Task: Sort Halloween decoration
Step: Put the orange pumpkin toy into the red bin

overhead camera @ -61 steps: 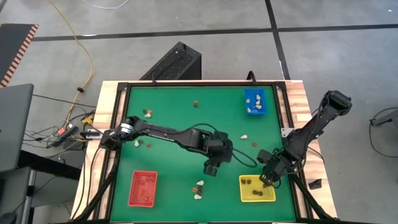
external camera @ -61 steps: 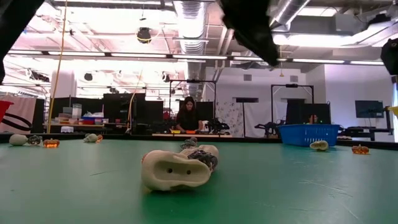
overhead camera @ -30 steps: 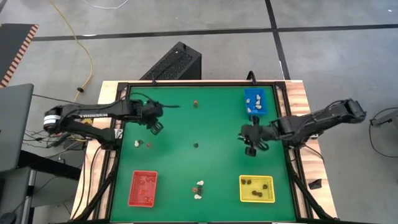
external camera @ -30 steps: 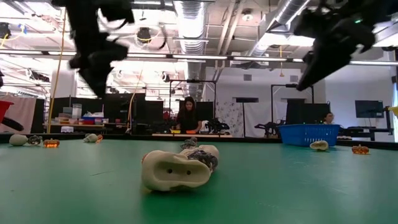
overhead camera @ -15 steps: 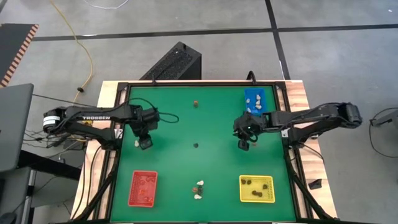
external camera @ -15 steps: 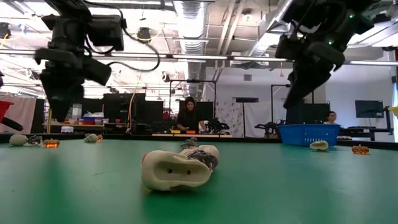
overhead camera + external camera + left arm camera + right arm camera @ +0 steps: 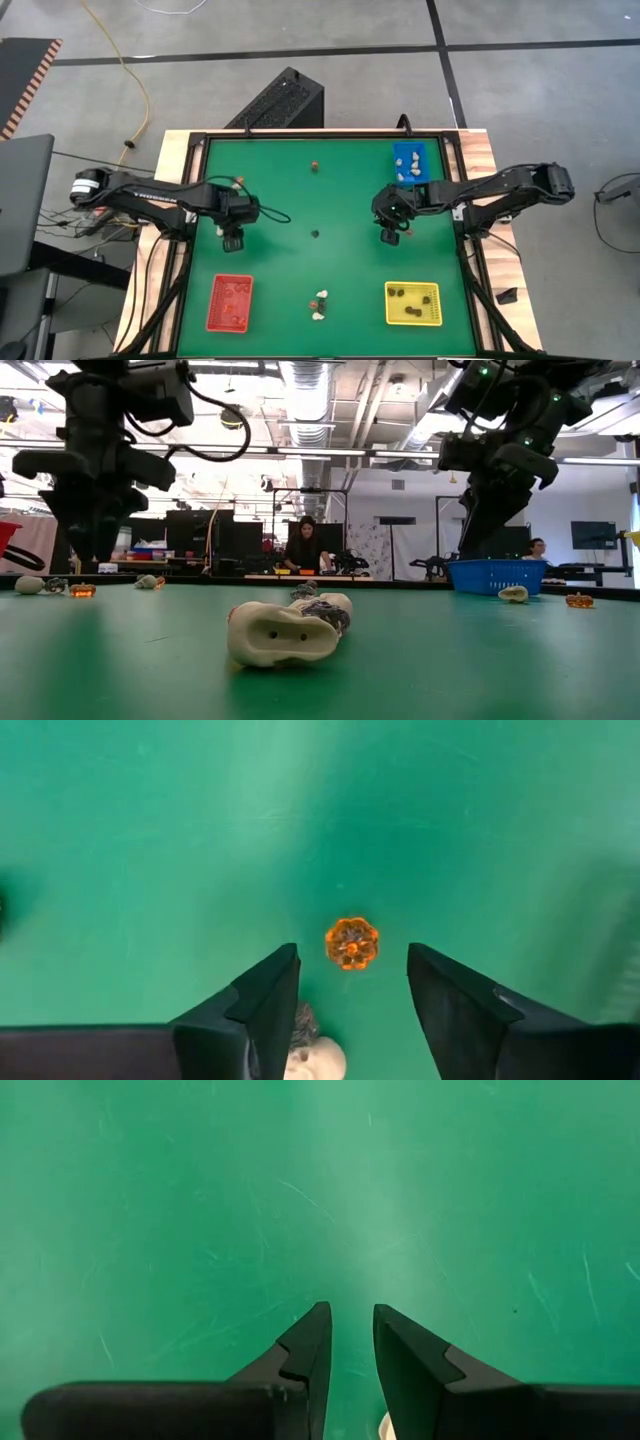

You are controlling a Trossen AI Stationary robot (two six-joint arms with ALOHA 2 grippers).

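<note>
The left arm reaches in from the tabletop's left edge, its left gripper [image 7: 233, 238] pointing straight down over the green mat near that edge. In the left wrist view the left gripper [image 7: 348, 985] has its fingers [image 7: 268, 995] apart, empty, with an orange pumpkin trinket [image 7: 351, 942] lying on the mat between them, untouched. A cream skull trinket [image 7: 312, 1058] peeks out beside one finger, mostly hidden.

The right arm stretches in from the right edge, its right gripper [image 7: 390, 236] also pointing down, just inward of the blue tray [image 7: 409, 163]. In the right wrist view the right gripper [image 7: 348, 1340] has its fingers close together with a narrow gap, nothing between them; a pale sliver at that picture's edge is too cut off to name.

Sorted trinkets lie in the red tray [image 7: 230, 302] at the near left, the yellow tray [image 7: 413, 302] at the near right, and the blue tray at the far right. Loose pieces remain: a dark trinket [image 7: 314, 234] mid-tabletop, a reddish one [image 7: 314, 166] near the far edge, and a small cluster [image 7: 319, 301] at the near edge, which fills the low view as a cream skull [image 7: 282, 632].

Half a second earlier the left gripper's fingers stood closer together; they have since spread, and the left gripper has dropped lower toward the mat. In the low view a person [image 7: 304, 546] sits in the room beyond.
</note>
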